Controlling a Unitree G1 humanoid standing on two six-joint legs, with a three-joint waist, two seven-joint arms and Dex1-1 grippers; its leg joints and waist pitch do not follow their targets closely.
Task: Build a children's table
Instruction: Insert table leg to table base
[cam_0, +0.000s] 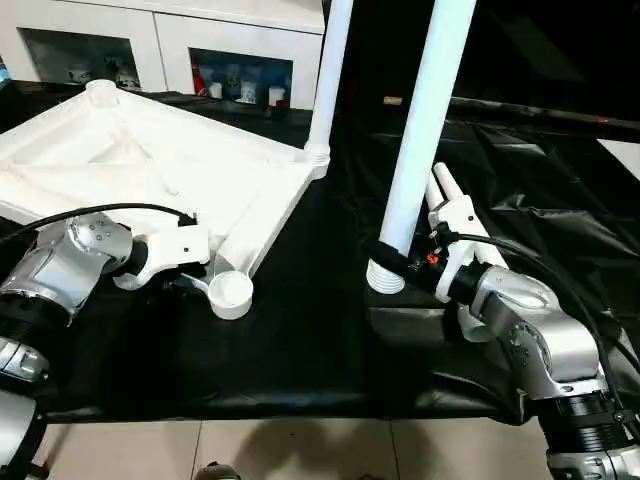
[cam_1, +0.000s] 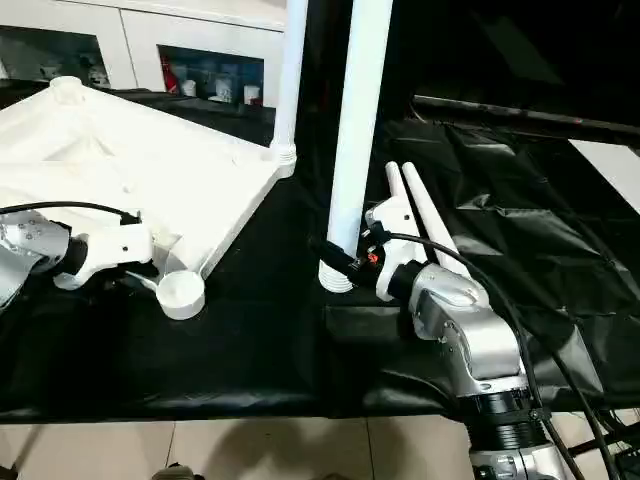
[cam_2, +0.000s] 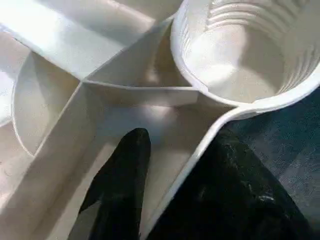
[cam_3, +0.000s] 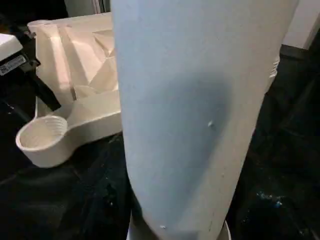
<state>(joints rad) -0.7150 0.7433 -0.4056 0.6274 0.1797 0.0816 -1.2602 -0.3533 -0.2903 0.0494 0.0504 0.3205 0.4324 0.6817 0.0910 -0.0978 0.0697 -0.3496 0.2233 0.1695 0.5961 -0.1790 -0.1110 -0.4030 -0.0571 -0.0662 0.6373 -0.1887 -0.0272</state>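
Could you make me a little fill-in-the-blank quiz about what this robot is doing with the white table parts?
1. The table top lies with its ribbed underside facing ____.
2. The right gripper holds a leg that is ____ just above the black cloth.
3. The number of legs already standing in the top's corner sockets is ____.
4. The corner socket nearest the left gripper is ____.

Missing words: up; upright; one; empty

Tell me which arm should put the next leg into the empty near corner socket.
Right, probably. The right gripper already holds a leg upright beside the empty socket. The left gripper is at the tabletop rim by that socket, placed to steady it.
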